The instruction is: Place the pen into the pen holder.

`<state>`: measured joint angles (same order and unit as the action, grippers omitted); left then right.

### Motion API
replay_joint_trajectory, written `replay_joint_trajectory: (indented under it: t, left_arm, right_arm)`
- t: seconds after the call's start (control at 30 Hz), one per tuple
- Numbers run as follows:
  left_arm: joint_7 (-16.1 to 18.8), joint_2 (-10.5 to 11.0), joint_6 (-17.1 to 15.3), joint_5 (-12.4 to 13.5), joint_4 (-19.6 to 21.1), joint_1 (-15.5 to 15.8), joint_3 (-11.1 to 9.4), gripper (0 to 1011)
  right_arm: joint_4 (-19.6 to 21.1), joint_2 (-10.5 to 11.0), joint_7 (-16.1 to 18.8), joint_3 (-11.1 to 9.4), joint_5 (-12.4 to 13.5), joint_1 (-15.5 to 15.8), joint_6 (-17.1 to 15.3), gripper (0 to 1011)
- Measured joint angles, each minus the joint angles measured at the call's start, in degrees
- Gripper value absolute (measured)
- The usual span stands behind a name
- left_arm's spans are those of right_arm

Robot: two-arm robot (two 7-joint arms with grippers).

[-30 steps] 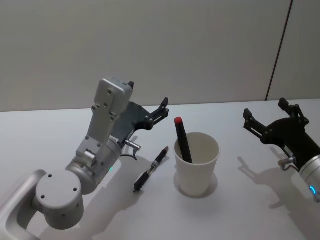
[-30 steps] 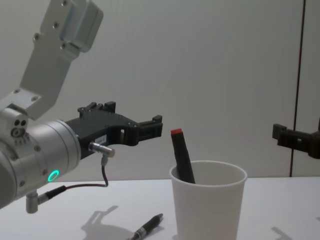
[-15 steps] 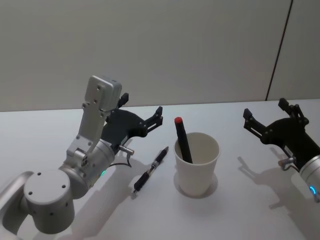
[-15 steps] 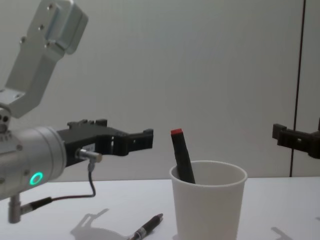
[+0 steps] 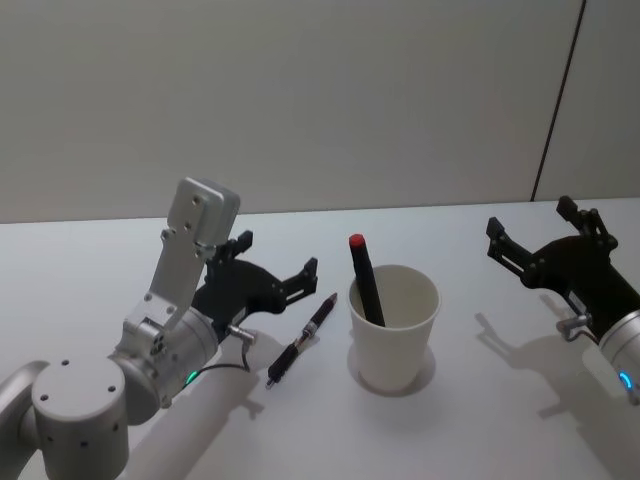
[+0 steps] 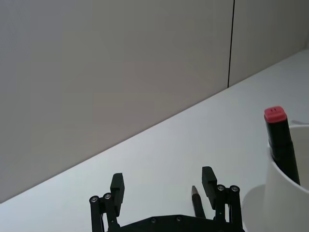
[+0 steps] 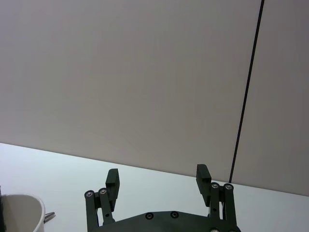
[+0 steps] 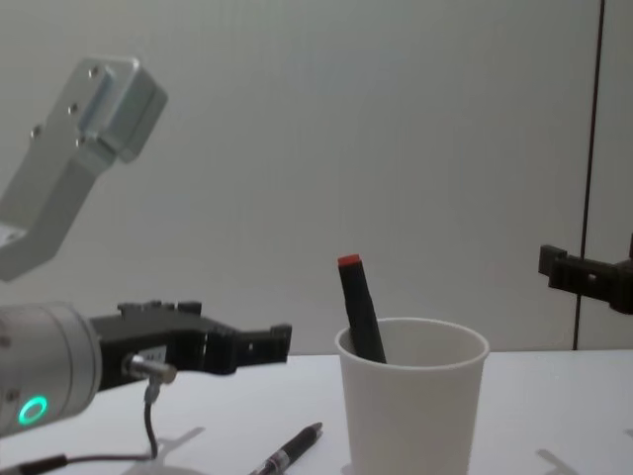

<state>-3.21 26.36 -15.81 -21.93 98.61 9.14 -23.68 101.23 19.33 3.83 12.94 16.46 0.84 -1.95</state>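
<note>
A slim black pen (image 5: 302, 340) lies on the white table just left of the pen holder (image 5: 392, 358), a white paper cup. From the side the pen (image 8: 289, 453) shows low beside the cup (image 8: 410, 421). A black marker with a red cap (image 5: 366, 283) stands in the cup. My left gripper (image 5: 277, 252) is open and hovers at about cup-rim height, just left of and behind the pen. In the left wrist view the pen tip (image 6: 197, 200) pokes out beside one finger of the left gripper (image 6: 163, 179). My right gripper (image 5: 530, 217) is open and idle at the far right.
The table (image 5: 480, 400) is bare white, with a plain grey wall close behind. A dark vertical seam (image 5: 558, 100) runs down the wall at the right. Free surface lies between the cup and the right gripper.
The left gripper has dropped and pulled back leftwards, from above cup-rim height to about rim height near the pen. Pen, cup and right arm have stayed put.
</note>
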Motion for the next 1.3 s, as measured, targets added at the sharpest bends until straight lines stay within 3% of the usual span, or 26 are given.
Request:
replay_joint_trajectory:
  t: [0.7, 1.3]
  left_arm:
    - [-1.2, 1.2, -0.7, 0.4, -0.3, -2.7, -0.4, 1001]
    - [-1.2, 1.1, -1.4, -2.9, -1.5, -4.3, -0.4, 1001]
  right_arm:
    - [0.0, 0.0, 0.0, 0.0, 0.0, 0.0, 0.0, 1001]
    - [0.0, 0.0, 0.0, 0.0, 0.0, 0.0, 0.0, 1001]
